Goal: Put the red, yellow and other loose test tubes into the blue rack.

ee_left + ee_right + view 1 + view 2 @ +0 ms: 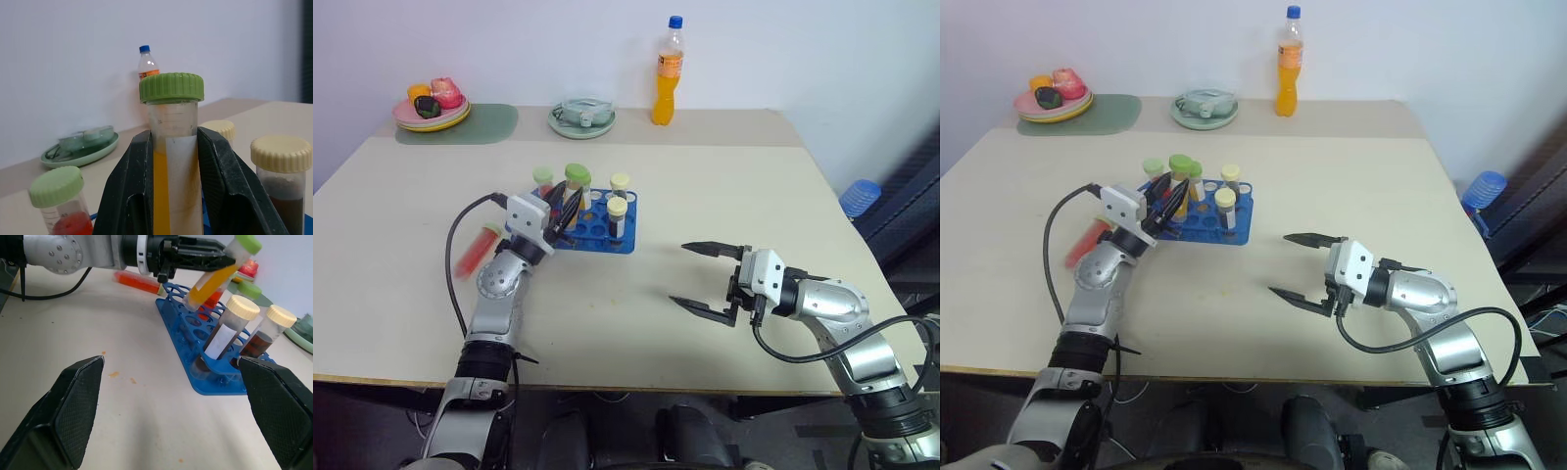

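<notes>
Gripping the yellow-filled tube (215, 281) tilted over the blue rack (195, 340), the left gripper (560, 211) is clenched. A red tube (139, 280) lies to its left. The right gripper (705, 277) hangs released, apart.

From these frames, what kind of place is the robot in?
Probably a lab demo or test room, not a working lab: a plain table by a bare wall holds a blue rack of capped test tubes, plus a soda bottle and toy food plate.

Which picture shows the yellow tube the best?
The left wrist view: the yellow tube stands close up between the left hand's fingers, green cap clear. The right wrist view shows it tilted over the rack. In the eye views it is small.
</notes>
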Motion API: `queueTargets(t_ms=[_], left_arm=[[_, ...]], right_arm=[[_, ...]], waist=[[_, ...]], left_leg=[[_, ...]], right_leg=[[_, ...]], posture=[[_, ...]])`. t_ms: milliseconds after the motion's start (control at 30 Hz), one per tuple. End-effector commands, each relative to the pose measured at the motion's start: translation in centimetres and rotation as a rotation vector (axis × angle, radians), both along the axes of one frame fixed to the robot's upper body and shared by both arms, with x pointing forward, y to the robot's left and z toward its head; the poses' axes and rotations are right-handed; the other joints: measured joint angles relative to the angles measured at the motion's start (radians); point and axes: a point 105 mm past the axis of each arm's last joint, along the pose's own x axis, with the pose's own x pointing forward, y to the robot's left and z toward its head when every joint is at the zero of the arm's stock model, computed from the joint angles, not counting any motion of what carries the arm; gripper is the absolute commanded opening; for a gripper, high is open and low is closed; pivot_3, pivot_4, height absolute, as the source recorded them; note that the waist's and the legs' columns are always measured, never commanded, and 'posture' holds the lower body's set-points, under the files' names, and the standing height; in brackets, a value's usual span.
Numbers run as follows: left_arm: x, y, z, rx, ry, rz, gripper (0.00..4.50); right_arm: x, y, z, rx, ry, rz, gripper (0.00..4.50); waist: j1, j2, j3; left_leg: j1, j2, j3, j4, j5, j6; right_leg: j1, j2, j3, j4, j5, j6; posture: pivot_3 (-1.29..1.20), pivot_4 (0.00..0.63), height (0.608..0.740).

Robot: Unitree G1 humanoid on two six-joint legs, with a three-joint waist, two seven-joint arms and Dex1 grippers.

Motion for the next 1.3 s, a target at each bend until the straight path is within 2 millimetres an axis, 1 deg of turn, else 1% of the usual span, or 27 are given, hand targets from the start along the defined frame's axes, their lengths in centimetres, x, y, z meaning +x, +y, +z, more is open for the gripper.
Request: queueTargets(t_ms=[33,167,400,600,900,933,967,1067,1100,1133,1200,1300], left_arm=[[0.4,-0.5,0.9,-0.011,-0.052,-0.014,0.73],[0.6,-1.0,0.1,-0.029,-0.033,-0.034,0.73],[-0.1,-1.6,-1.5,-0.036,0.012,-0.082,0.73],[-0.5,-1.4,-2.7,-0.047,0.052,-0.099,0.73],[-0.8,-0.9,-3.6,-0.089,0.072,-0.165,0.73],[-0.8,-0.9,-3.6,-0.093,0.07,-0.17,1.72],[-0.7,-0.8,-3.6,-0.1,0.072,-0.168,2.15],[-0.2,-0.6,-3.8,-0.109,0.09,-0.125,3.72],[0.0,-0.5,-3.9,-0.097,0.088,-0.106,4.15],[-0.1,-0.4,-3.6,-0.084,0.076,-0.098,4.41],[-0.4,-0.4,-3.1,-0.076,0.05,-0.099,4.41],[-1.2,0.1,-1.4,-0.087,-0.016,-0.102,4.41]], right_arm=[[-0.1,0.0,1.4,0.006,-0.059,-0.003,4.5],[0.0,0.0,1.7,0.005,-0.059,-0.005,4.5],[-0.4,0.0,1.8,0.002,-0.054,-0.009,4.5],[-0.5,0.0,1.8,0.002,-0.047,-0.015,4.5],[-0.3,0.2,2.1,0.014,-0.04,-0.021,4.5],[-0.3,0.2,2.2,0.015,-0.04,-0.021,4.5],[-0.4,0.3,2.2,0.016,-0.039,-0.022,4.5],[-0.5,0.3,2.1,0.018,-0.037,-0.023,4.5],[-0.5,0.3,2.1,0.019,-0.036,-0.024,4.5],[-0.6,0.3,2.1,0.02,-0.035,-0.025,4.5],[-0.6,0.3,2.0,0.021,-0.034,-0.026,4.5],[-0.5,0.3,1.9,0.025,-0.031,-0.026,4.5]], waist=[[0.0,0.0,0.0],[-0.002,0.0,0.001],[-0.001,-0.001,0.004],[-0.001,0.0,0.004],[0.0,0.0,0.005],[0.0,0.0,0.005],[0.0,0.0,0.005],[-0.001,0.0,0.008],[-0.001,0.0,0.009],[-0.001,0.0,0.009],[-0.001,0.0,0.011],[-0.002,0.001,0.015]], left_leg=[[0.0,0.0,0.0,0.0,0.0,0.0],[0.0,0.0,0.0,0.0,-0.001,0.001],[-0.001,0.0,0.0,0.0,-0.001,0.002],[-0.001,0.0,0.0,0.0,-0.002,0.003],[-0.002,0.0,0.0,0.0,-0.003,0.005],[-0.002,0.0,0.0,0.0,-0.003,0.005],[-0.002,0.0,0.0,0.0,-0.003,0.005],[-0.003,0.0,0.0,0.0,-0.003,0.005],[-0.003,0.0,0.0,0.0,-0.003,0.005],[-0.003,0.0,0.0,0.0,-0.003,0.005],[-0.004,0.0,0.0,0.0,-0.003,0.005],[-0.004,0.0,0.0,0.0,-0.003,0.005]], right_leg=[[0.0,0.0,0.0,-0.001,0.0,0.0],[0.0,0.0,0.0,-0.001,0.0,0.0],[0.0,0.0,0.0,-0.003,-0.001,-0.002],[0.001,-0.001,0.0,-0.005,-0.001,-0.002],[0.001,-0.001,0.0,-0.007,-0.002,-0.003],[0.001,-0.002,-0.001,-0.007,-0.002,-0.003],[0.001,-0.002,-0.001,-0.008,-0.002,-0.003],[0.0,-0.002,-0.001,-0.009,-0.002,-0.003],[0.0,-0.002,-0.001,-0.009,-0.002,-0.003],[0.0,-0.002,-0.001,-0.009,-0.002,-0.003],[0.0,-0.002,-0.001,-0.009,-0.002,-0.003],[0.0,-0.002,-0.001,-0.009,-0.002,-0.003]], posture=[[0.0,0.15,0.74],[0.0,0.15,0.74],[0.0,0.15,0.74],[0.0,0.15,0.74],[0.0,0.15,0.74],[0.0,0.15,0.74],[0.0,0.15,0.74],[0.0,0.15,0.74],[0.0,0.15,0.74],[0.0,0.15,0.74],[0.0,0.15,0.74],[0.0,0.15,0.74]])
